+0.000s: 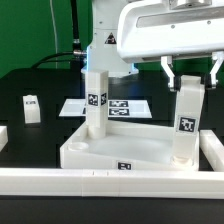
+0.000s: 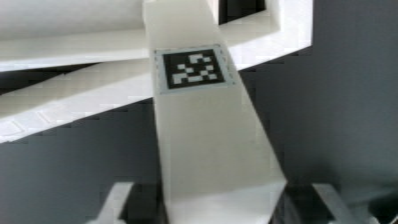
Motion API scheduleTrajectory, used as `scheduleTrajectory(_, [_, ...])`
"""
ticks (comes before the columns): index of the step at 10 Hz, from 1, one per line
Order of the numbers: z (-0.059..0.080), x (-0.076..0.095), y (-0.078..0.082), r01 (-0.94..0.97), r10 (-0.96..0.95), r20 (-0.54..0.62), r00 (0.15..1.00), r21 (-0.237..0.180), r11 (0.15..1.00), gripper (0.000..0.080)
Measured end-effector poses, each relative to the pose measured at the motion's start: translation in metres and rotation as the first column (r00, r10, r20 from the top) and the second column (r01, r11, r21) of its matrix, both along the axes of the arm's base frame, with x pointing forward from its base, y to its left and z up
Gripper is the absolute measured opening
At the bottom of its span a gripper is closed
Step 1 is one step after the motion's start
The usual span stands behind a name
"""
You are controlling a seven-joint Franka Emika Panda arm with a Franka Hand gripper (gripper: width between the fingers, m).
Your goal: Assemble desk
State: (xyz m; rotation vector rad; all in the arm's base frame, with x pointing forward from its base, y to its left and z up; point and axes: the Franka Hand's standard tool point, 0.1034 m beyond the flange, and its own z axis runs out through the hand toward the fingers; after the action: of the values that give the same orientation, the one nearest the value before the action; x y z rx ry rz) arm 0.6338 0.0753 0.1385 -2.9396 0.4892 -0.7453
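Note:
The white tray-like tabletop (image 1: 120, 152) lies on the black table near the front. One white leg (image 1: 95, 100) with a tag stands upright in its far corner on the exterior view's left. A second tagged leg (image 1: 187, 122) stands upright at the corner on the exterior view's right. My gripper (image 1: 191, 72) is right over this leg's top, closed on it, with a finger on each side. In the wrist view the leg (image 2: 205, 130) runs away from my gripper (image 2: 228, 212) toward the tabletop (image 2: 71, 75); both fingers (image 2: 128, 205) touch it.
A loose white leg (image 1: 31, 107) lies on the table at the exterior view's left. The marker board (image 1: 122, 106) lies behind the tabletop. Long white border rails run along the front (image 1: 90, 182) and the exterior view's right (image 1: 213, 150).

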Motion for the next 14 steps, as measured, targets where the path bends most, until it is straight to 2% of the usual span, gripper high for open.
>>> scheduleTrajectory(4, [0.000, 0.001, -0.001, -0.001, 0.001, 0.009, 1.000, -0.003, 1.000, 0.0301])
scheduleTrajectory(5, [0.000, 0.001, -0.001, -0.001, 0.001, 0.009, 1.000, -0.003, 1.000, 0.0471])
scheduleTrajectory(6, [0.000, 0.001, -0.001, -0.001, 0.001, 0.009, 1.000, -0.003, 1.000, 0.0471])
scheduleTrajectory(7, [0.000, 0.001, -0.001, -0.001, 0.001, 0.009, 1.000, -0.003, 1.000, 0.0614])
scheduleTrajectory(10, [0.007, 0.003, -0.007, -0.021, 0.022, 0.014, 1.000, -0.016, 1.000, 0.0647])
scheduleTrajectory(13, [0.037, 0.006, -0.009, -0.022, 0.022, -0.002, 1.000, 0.011, 1.000, 0.0649])
scheduleTrajectory(14, [0.032, 0.004, -0.009, -0.022, 0.022, -0.015, 1.000, 0.010, 1.000, 0.0649])
